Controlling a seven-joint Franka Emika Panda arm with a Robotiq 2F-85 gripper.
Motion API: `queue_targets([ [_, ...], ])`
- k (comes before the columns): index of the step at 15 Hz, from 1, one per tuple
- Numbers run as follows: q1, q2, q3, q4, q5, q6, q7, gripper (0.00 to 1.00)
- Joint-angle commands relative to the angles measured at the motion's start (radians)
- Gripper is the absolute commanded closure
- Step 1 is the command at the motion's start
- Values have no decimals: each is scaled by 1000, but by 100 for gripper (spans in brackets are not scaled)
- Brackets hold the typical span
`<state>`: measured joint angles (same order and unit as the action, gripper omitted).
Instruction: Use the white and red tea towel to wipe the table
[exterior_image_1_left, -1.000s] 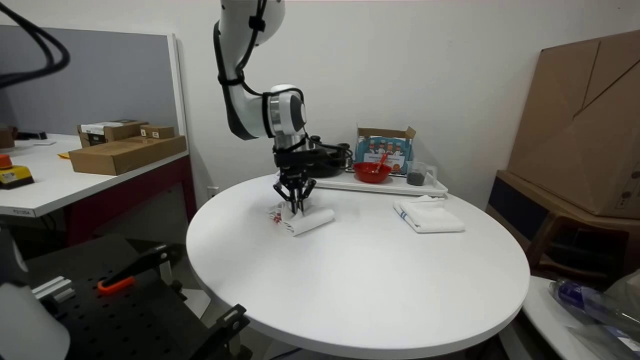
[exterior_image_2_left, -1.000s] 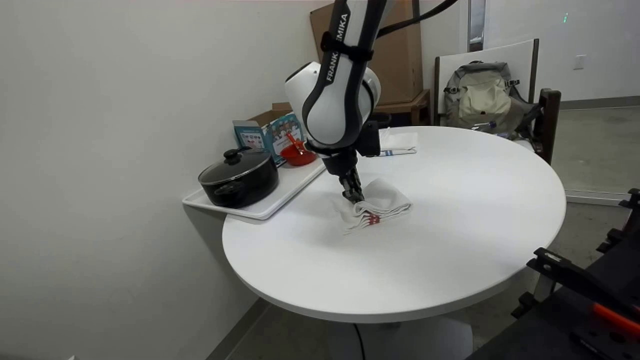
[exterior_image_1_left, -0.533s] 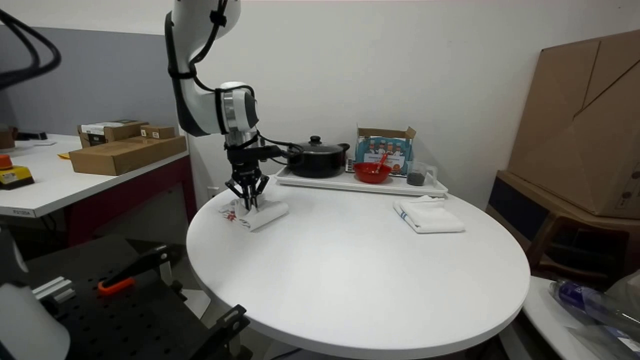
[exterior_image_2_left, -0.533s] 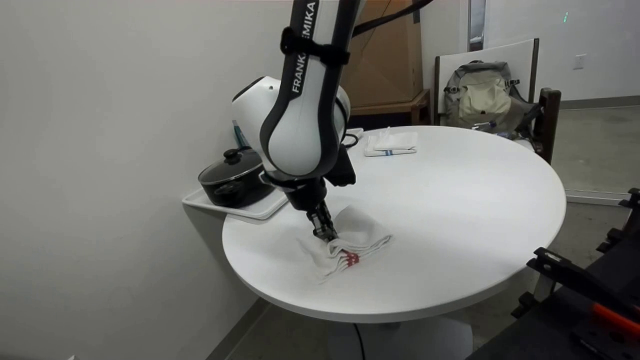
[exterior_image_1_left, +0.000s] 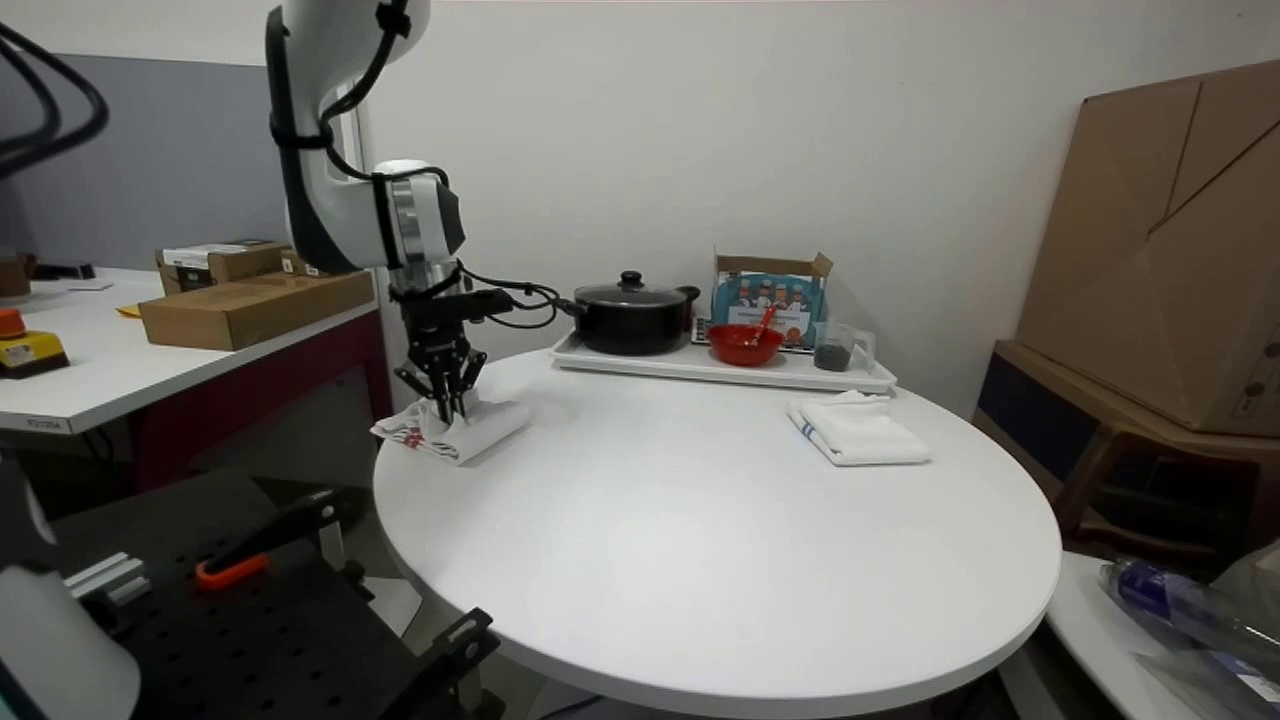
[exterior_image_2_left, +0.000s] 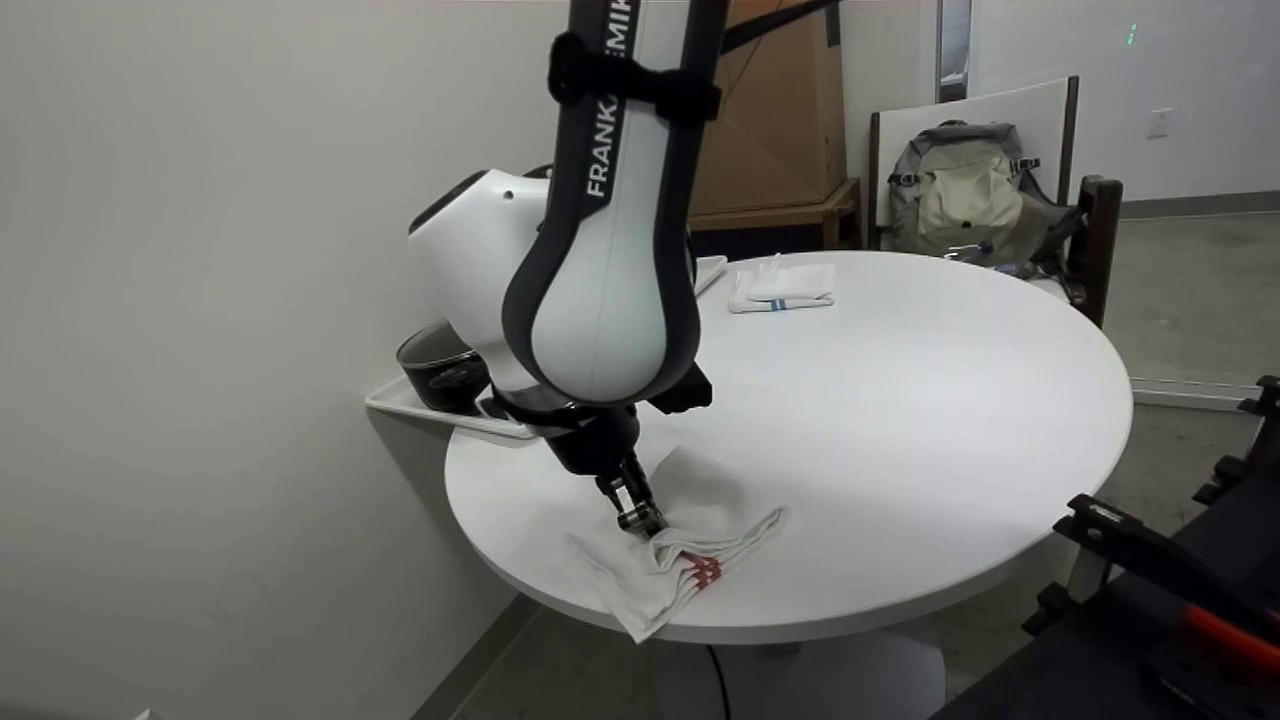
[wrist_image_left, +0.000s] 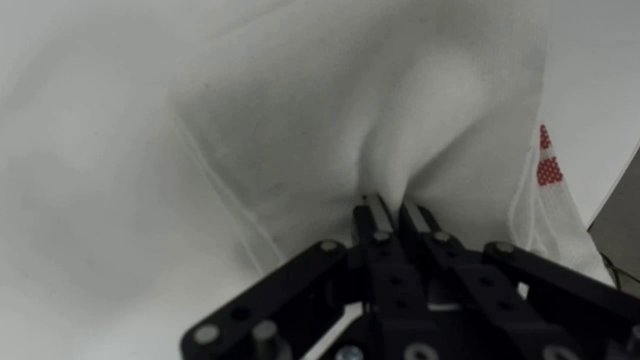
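The white and red tea towel lies bunched and partly folded at the left rim of the round white table. My gripper points down into it. In the wrist view, a raised fold of the towel is pinched between the fingertips of the gripper, which is shut on it. Red dotted marks show at the cloth's right side there. In an exterior view, one corner of the towel reaches past the edge of the table, while the rest lies on its top.
A flatter white cloth with a blue stripe lies on the table's right part. Along the wall, a white tray holds a black pot, a red bowl, an opened box and a clear cup.
My gripper has dragged the towel across the tabletop, leftward in an exterior view, to the table's rim. A towel corner now overhangs the edge. The grip has stayed shut throughout.
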<state>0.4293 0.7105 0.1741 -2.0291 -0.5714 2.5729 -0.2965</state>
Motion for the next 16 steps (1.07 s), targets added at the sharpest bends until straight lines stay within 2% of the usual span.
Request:
queue_targets([
  [1,-47,6,-55,-81,-46,75,8,95],
  [6,-162,-54,-150,-141,-77,103,-2,95],
  [10,-290,-54,-215,-107,-84,140,-20,95],
  [16,-443,-52,-259,-51,-47,191,-38,95],
])
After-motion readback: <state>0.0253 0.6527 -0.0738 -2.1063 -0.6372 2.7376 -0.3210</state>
